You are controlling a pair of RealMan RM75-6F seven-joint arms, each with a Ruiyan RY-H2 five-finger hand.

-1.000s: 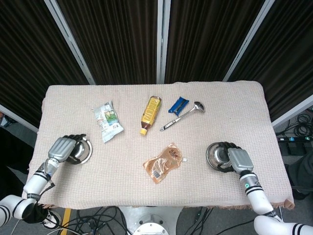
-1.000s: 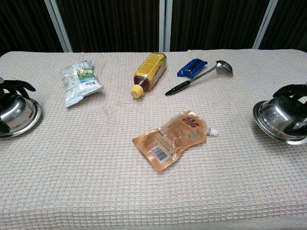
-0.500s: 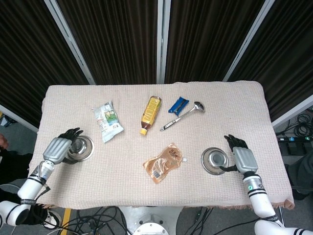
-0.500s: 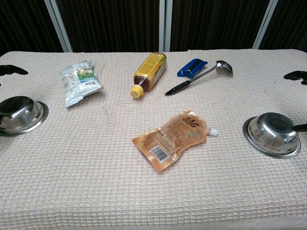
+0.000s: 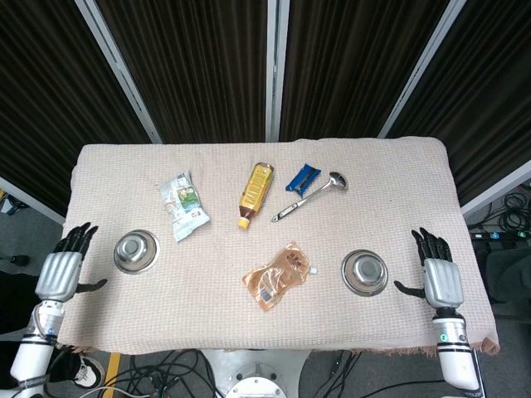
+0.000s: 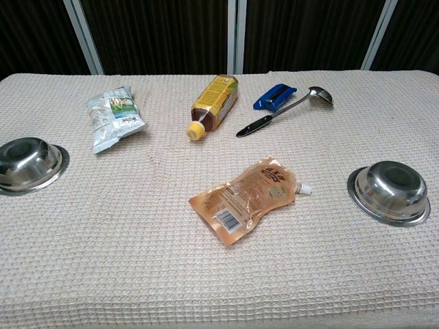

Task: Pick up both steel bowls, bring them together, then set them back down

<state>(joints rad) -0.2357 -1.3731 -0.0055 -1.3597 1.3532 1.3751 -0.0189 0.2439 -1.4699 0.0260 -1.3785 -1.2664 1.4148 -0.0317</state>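
Two steel bowls (image 5: 136,252) (image 5: 364,273) well apart; orange pouch (image 5: 277,276), possibly sauce, between.

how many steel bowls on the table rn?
2. The left steel bowl sits near the table's left edge, just inboard of the left hand. The right steel bowl sits toward the right, beside the right hand. Both hands hold nothing. None looks hidden.
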